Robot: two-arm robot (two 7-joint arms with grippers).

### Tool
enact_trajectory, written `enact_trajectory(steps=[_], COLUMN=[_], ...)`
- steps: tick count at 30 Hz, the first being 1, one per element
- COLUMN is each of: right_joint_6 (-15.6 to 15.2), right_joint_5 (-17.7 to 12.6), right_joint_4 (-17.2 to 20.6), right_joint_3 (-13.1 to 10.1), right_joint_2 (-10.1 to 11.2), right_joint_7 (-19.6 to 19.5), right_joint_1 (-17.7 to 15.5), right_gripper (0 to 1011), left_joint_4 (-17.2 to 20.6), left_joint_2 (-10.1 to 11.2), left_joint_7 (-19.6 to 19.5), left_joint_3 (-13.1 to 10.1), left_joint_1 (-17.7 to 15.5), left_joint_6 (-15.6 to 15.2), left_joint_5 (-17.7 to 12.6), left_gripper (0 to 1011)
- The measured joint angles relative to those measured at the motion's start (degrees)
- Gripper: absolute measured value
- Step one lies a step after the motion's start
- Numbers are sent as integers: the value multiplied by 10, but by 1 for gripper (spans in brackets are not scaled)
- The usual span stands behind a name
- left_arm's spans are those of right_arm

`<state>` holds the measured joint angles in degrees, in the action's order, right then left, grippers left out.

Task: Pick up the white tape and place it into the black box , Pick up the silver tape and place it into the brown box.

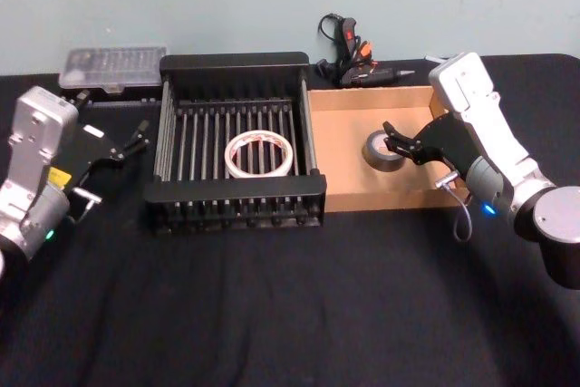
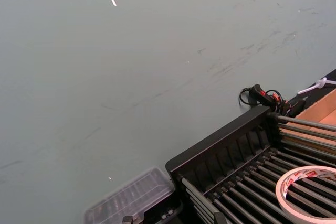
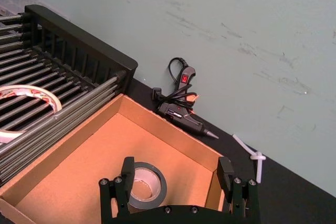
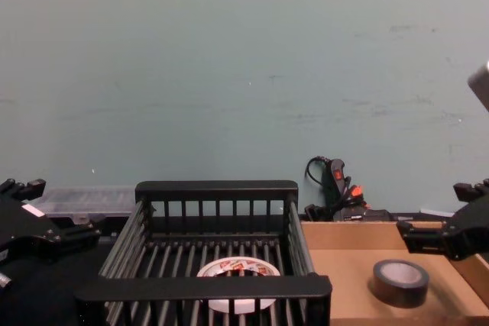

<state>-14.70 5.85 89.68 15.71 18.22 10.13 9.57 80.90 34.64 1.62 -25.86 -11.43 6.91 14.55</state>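
Wide white printed tape roll (image 1: 259, 153) lying flat on the slatted floor of the black plastic crate (image 1: 236, 198), small grey-silver tape roll (image 1: 381, 151) flat in the shallow tan cardboard box (image 1: 362, 197). Both sorted, by the look of it. Right hand (image 1: 392, 140) spread wide just above the silver roll, holding nothing, likely just letting go; left hand (image 1: 139, 139) beside the crate, open and empty.

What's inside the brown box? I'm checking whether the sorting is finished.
The silver tape lies flat on the floor of the brown box, with the open right gripper over it. The floor under the roll is hidden.

Two tape rolls: white tape (image 1: 259, 153), silver tape (image 1: 381, 150); two boxes: black box (image 1: 236, 195), brown box (image 1: 353, 124).
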Motion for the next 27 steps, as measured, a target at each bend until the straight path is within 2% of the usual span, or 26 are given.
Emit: enact_trajectory(steps=[27], right_joint_6=[0], right_joint_5=[0], right_joint_4=[0], right_joint_3=[0], right_joint_2=[0], right_joint_7=[0], right_joint_1=[0], right_gripper=[1000], left_joint_4=[0], left_joint_2=[0], left_joint_7=[0], left_joint_3=[0], left_joint_1=[0], left_joint_6=[0], left_joint_5=[0], left_gripper=[1002])
